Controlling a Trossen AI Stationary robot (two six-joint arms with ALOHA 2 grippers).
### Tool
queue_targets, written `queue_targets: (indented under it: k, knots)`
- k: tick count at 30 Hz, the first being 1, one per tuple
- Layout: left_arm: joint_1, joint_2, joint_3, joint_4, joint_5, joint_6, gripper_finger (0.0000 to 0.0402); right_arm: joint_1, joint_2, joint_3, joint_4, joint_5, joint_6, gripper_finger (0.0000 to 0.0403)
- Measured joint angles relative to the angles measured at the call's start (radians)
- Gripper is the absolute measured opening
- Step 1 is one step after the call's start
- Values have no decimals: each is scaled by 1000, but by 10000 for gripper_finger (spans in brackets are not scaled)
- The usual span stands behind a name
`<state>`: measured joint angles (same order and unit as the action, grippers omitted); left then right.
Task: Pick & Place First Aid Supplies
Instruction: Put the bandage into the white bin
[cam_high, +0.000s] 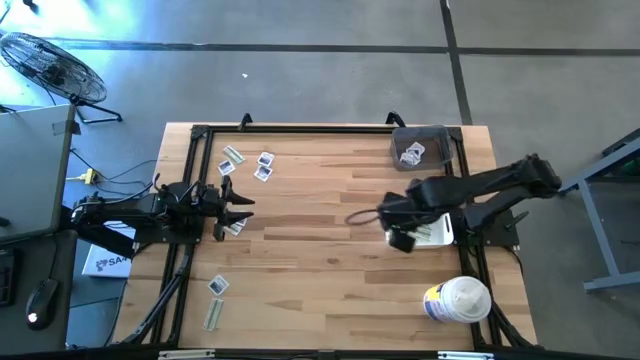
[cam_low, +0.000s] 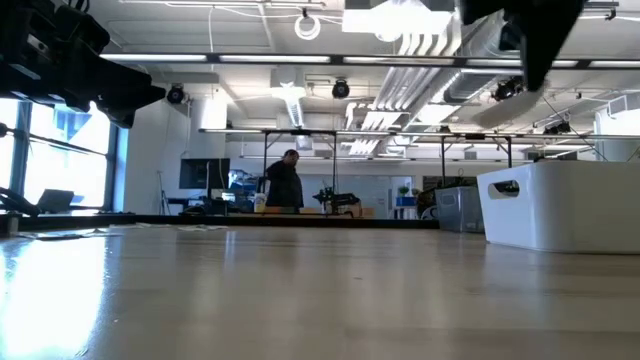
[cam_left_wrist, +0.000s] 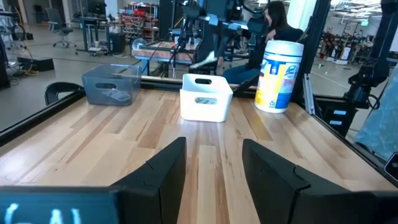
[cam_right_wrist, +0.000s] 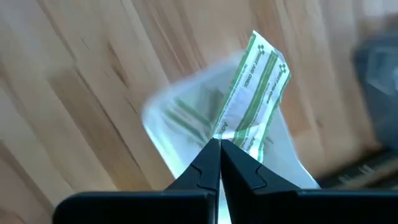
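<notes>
My right gripper (cam_high: 400, 238) points down over the left end of the white bin (cam_high: 434, 232) and is shut on a narrow green-and-white strip wrapper (cam_right_wrist: 258, 74). More strip wrappers (cam_right_wrist: 186, 118) lie in that bin, blurred below the fingers. Several first aid supplies lie flat on the table's left half: packets (cam_high: 262, 165) at the far left and strips (cam_high: 213, 312) near the front. My left gripper (cam_high: 236, 206) is open at the left side, level, next to a packet (cam_high: 236, 228). My right gripper pinches the strip wrapper by one end (cam_right_wrist: 231, 129) between its two fingertips (cam_right_wrist: 208, 158). The fingers come from above, pointing down. The wrapper reaches out past the fingertips, lifted clear above the white bin.
A grey bin (cam_high: 420, 148) with sachets inside stands at the far right corner. A large white round tub (cam_high: 458, 300) stands at the near right. A black frame (cam_high: 200, 135) runs along the table's edges. Bare wood lies in the middle.
</notes>
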<state>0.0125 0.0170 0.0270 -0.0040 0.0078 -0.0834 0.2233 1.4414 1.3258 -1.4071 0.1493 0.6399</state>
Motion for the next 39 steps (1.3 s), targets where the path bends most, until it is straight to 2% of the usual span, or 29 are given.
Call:
queue_targets:
  k: [4,14,18,24,31,39]
  knots:
    - [0,0,0,0,0,0,156,43,-28,0,-97,9,0,6]
    - [0,0,0,0,0,0,156,65,-21,0,-96,-9,-20,1]
    - [0,0,0,0,0,0,156,65,-21,-6,-92,-9,-79,1]
    - [0,0,0,0,0,0,156,65,-24,-173,-44,-30,-157,1]
    - [0,0,0,0,0,0,156,64,-24,-370,146,-7,-173,4]
    - [0,0,0,0,0,0,156,44,-24,-430,190,-9,-58,30]
